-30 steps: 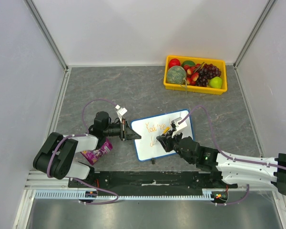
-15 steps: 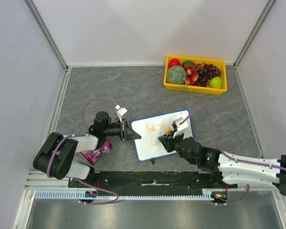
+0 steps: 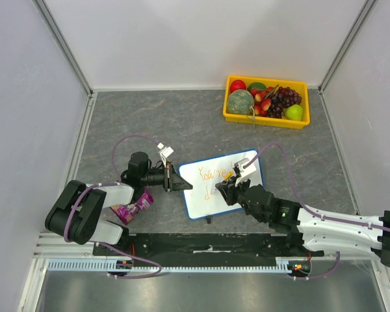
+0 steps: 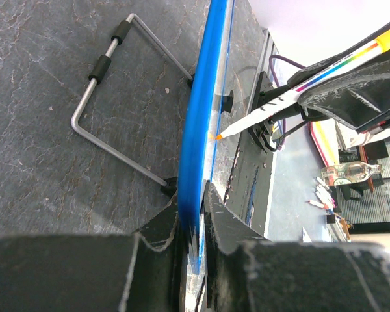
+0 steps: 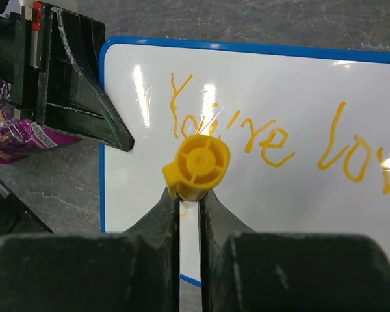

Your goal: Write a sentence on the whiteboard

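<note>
Overhead, one whiteboard (image 3: 198,196) sits near the front middle of the table, between two grippers. Its long axis runs left to right, with the right end angled away from the arms. The left wrist view shows it edge-on, with one wire stand (image 4: 110,110) folded out behind it.

The left gripper (image 3: 179,184) is pinched narrow on the board's blue left edge. The right gripper (image 3: 226,190) is clamped around one marker (image 5: 196,166). The marker's yellow butt faces the wrist camera and its orange tip points at the board's face, seemingly touching it.

The sentence (image 5: 227,130) so far reads "You're", then "lov" running out of the right wrist view.

One yellow tray (image 3: 266,122) of fruit stands well apart at the far right. One purple packet (image 3: 133,208) lies beside the left arm.
</note>
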Controlling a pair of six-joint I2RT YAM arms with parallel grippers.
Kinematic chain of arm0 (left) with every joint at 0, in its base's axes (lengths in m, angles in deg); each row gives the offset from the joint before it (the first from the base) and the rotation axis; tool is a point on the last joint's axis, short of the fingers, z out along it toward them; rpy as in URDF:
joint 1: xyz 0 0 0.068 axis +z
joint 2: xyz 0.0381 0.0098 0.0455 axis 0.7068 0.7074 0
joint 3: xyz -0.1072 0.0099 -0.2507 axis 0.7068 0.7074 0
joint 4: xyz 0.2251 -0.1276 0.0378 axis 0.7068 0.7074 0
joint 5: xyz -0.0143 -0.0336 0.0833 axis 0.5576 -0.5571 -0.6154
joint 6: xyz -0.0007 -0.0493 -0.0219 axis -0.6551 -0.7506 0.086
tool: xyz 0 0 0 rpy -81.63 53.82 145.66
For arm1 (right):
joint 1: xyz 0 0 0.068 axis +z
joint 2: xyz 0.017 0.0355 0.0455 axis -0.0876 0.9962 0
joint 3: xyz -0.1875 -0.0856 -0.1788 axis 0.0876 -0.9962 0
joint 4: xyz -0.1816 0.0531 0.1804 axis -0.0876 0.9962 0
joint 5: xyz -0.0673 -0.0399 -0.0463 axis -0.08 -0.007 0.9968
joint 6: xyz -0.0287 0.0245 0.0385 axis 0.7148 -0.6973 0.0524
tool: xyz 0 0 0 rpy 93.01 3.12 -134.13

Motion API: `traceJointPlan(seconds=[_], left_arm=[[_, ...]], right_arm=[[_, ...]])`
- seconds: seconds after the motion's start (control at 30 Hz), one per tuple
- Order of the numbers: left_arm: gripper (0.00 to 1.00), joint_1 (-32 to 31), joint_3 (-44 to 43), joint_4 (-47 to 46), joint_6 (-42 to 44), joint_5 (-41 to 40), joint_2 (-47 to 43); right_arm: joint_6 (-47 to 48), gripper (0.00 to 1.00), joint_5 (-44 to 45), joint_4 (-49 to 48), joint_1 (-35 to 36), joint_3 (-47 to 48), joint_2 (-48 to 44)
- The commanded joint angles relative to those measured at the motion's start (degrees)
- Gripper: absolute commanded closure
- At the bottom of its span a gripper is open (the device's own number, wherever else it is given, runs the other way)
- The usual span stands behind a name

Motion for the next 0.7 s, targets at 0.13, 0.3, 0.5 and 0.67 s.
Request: traceJointPlan(seconds=[0.13,0.3,0.5,0.67], left_arm=[[0.98,-0.3,0.1,2.7,5.2,-3.2,1.5],[0.98,-0.3,0.1,2.7,5.2,-3.1,1.4],[0.98,-0.3,0.0,2.7,5.2,-3.2,1.4],[0.98,-0.2,0.0,2.8,5.2,-3.2,1.5]], right_arm=[[-0.2,1.0,1.6,-1.2,-0.2,0.5,1.4],[-0.6,1.0,3.2,-0.5,-0.2,-0.2,1.0],[-0.7,1.0,5.6,1.3,-0.3,0.0,-0.3],[-0.4,1.0,6.9,1.8,-0.5,0.7,-0.8]])
